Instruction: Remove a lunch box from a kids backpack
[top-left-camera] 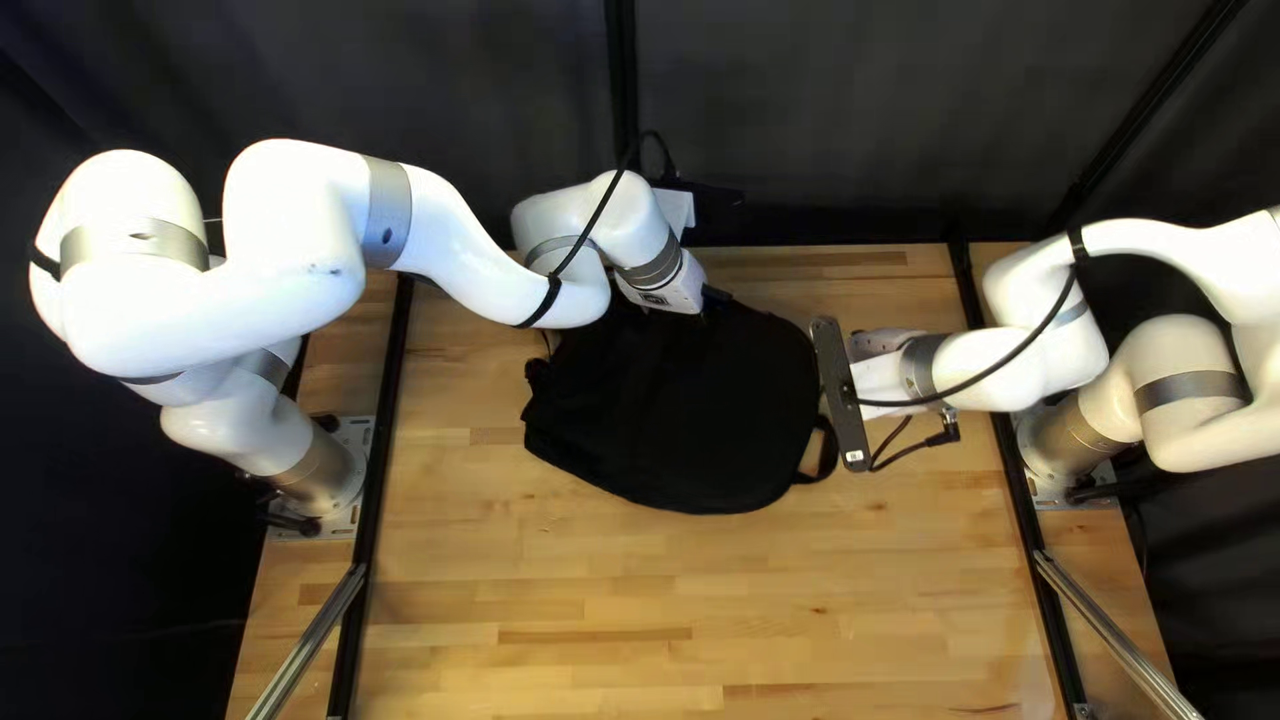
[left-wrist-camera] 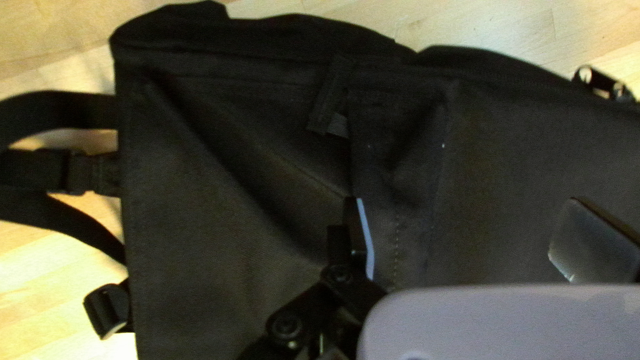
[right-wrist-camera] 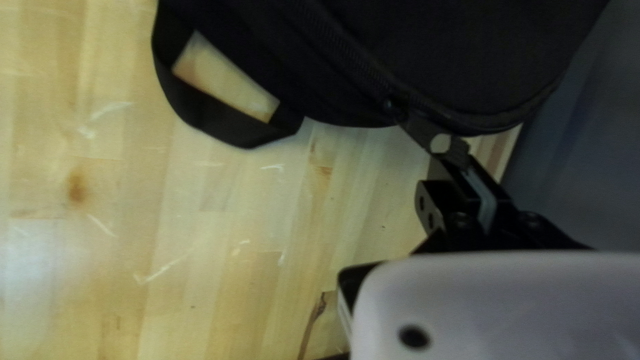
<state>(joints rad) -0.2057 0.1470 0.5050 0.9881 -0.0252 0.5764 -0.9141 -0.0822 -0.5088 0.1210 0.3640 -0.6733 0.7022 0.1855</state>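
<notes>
A black backpack (top-left-camera: 667,400) lies on the table, also filling most of the left wrist view as dark cloth (left-wrist-camera: 200,220). My left gripper (top-left-camera: 718,295) is over its far edge. In its wrist view the left gripper (left-wrist-camera: 475,240) is open, its fingers wide apart above the backpack's side. My right gripper (top-left-camera: 870,344) is at the backpack's right end, its fingertips hidden there. In the right wrist view, the right gripper (right-wrist-camera: 467,163) is shut on a zipper pull (right-wrist-camera: 421,130) at the rim of the backpack (right-wrist-camera: 480,53). No lunch box shows.
A carry handle (right-wrist-camera: 220,123) loops out from the backpack beside the right gripper. Straps with a buckle (left-wrist-camera: 73,172) lie off one end. Bare wooden table (top-left-camera: 640,600) shows along the near side. Dark curtains hang behind the far edge.
</notes>
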